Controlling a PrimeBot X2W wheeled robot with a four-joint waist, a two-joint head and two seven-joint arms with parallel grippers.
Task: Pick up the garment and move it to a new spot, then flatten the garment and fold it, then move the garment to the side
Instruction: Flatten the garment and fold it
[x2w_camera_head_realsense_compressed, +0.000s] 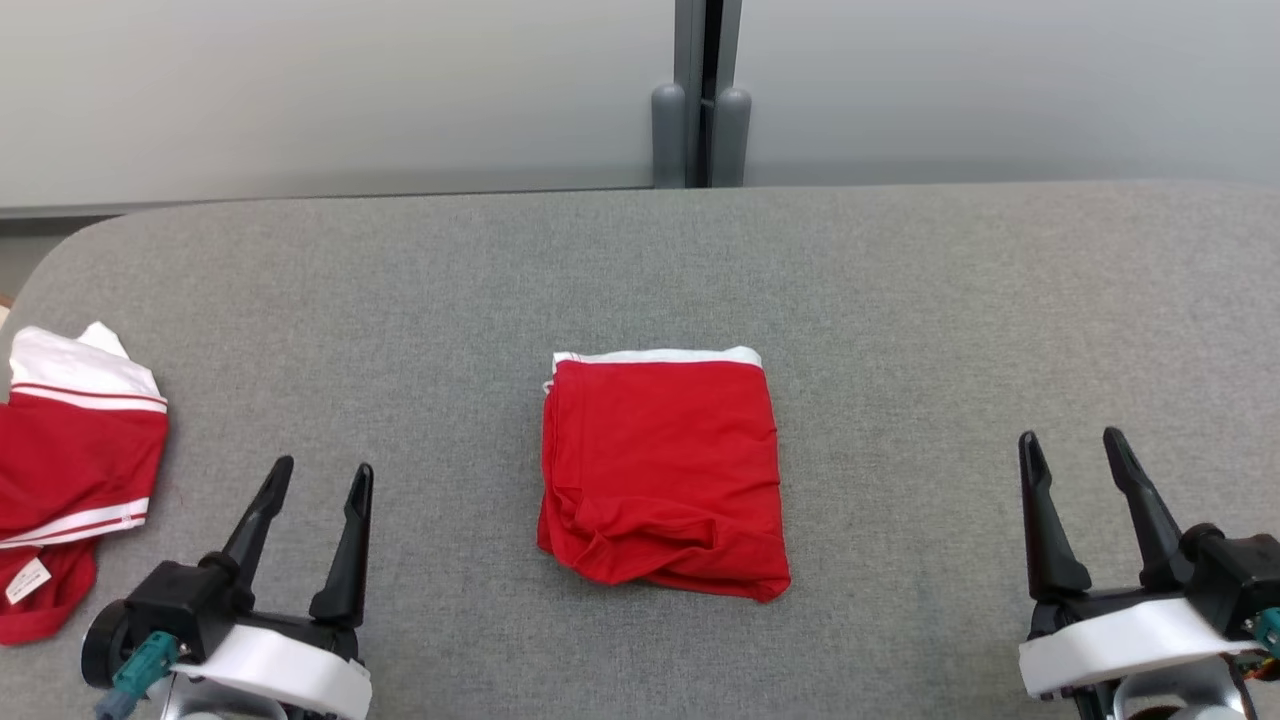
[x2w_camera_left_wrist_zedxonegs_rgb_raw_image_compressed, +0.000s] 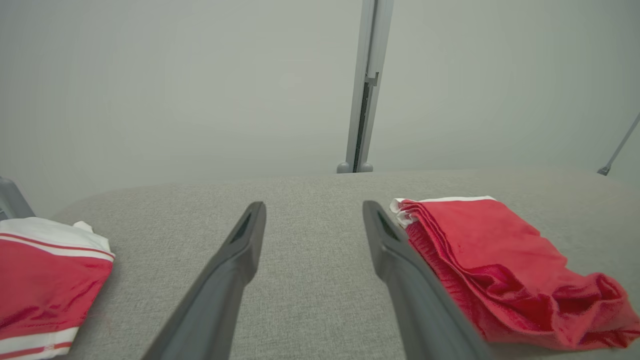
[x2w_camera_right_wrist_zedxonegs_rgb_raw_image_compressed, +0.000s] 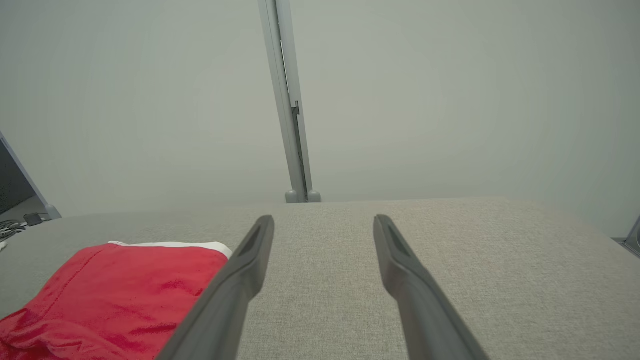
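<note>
Label (x2w_camera_head_realsense_compressed: 27, 580) on left garment (x2w_camera_head_realsense_compressed: 78, 462), illegible

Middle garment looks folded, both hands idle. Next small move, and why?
Probably reach the right hand toward the folded red garment to grip it. It lies squared up, that hand and the left hand stand open and clear of it, and another red-and-white garment sits far to its left, so only the move aside seems left.

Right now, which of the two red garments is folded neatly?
The plain red cloth garment with one white edge, in the middle; the striped red-and-white garment at the left lies bunched.
</note>
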